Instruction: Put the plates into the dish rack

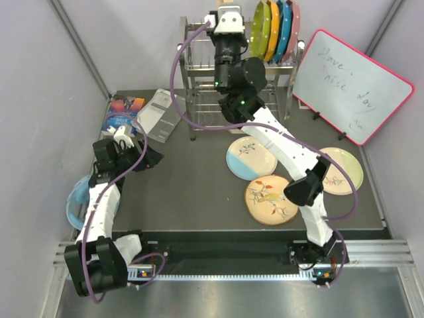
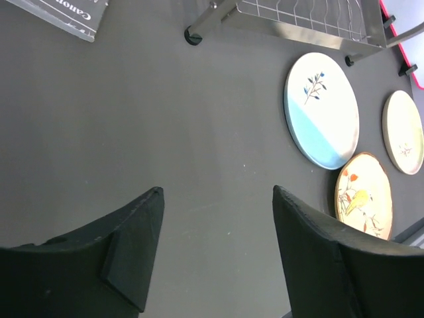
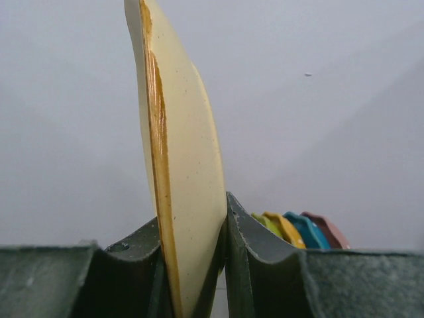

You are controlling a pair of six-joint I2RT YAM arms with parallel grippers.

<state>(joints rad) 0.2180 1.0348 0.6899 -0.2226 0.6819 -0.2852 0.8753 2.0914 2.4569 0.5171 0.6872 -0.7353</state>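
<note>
A tan-peach plate (image 3: 180, 165) is clamped upright, edge-on, between the right jaws, high over the dish rack (image 1: 197, 83). The left jaws are spread apart, with nothing between them, above the bare surface (image 2: 165, 132). Three plates are lying flat on it: white-and-blue (image 1: 251, 159), tan-peach (image 1: 268, 200) and cream-green (image 1: 342, 171). "Canon" is printed on a booklet (image 2: 73, 13).

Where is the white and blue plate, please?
In the top view the blue plate lies right of centre, between the dish rack and the tan plate.
</note>
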